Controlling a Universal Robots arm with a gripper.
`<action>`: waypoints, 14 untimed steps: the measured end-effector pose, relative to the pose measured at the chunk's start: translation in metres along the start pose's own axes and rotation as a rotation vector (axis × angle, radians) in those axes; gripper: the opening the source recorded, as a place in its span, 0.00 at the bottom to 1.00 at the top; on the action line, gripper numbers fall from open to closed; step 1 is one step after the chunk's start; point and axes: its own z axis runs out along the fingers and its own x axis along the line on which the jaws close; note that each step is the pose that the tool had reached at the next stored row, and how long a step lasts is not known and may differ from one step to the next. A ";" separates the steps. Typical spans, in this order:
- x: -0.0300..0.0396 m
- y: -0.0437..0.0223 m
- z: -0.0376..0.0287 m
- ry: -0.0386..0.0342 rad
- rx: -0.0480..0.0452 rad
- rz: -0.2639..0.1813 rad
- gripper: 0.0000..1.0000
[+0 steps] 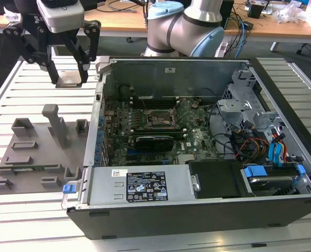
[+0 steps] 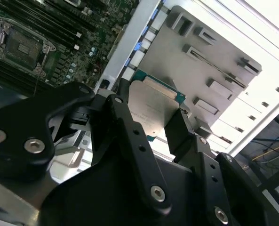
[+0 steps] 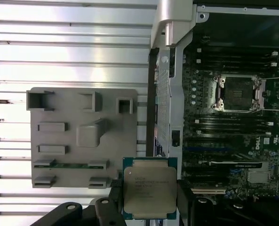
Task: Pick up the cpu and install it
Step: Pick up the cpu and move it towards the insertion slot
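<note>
Grip status first: your gripper (image 3: 149, 200) is clamped on the cpu (image 3: 148, 187), with dark fingers (image 3: 185, 202) bearing on two opposite edges and the silvery lid facing the first wrist view. The chip hangs clear of everything, above the slatted table (image 1: 8, 100) and just outside the case wall on the exterior view's left.

Handling judgement: it looks light, rigid, thin and smooth-lidded, so it is liable to slip or tilt if your squeeze eases. The underside contacts are likely delicate (they are not visible here). The edges are the correct hold, and you should keep off both faces.

Near it on the table lies the grey fixture plate (image 3: 130, 141), its pockets mostly vacant, with a green board strip (image 3: 68, 165) seated in one slot pair. Beyond stands the open computer case (image 1: 197, 210), containing the motherboard (image 1: 192, 139), cable bundles (image 1: 249, 147) and a drive cage (image 1: 234, 113). On that board the socket (image 3: 238, 93) shows a dark centre and appears unoccupied. The cpu and socket are well apart.
</note>
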 end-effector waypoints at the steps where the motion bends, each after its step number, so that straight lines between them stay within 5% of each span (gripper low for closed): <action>1: -0.0007 0.0001 0.0001 0.0001 0.0004 0.000 0.55; 14: -0.0142 0.0029 0.0044 0.0003 0.0135 0.000 0.55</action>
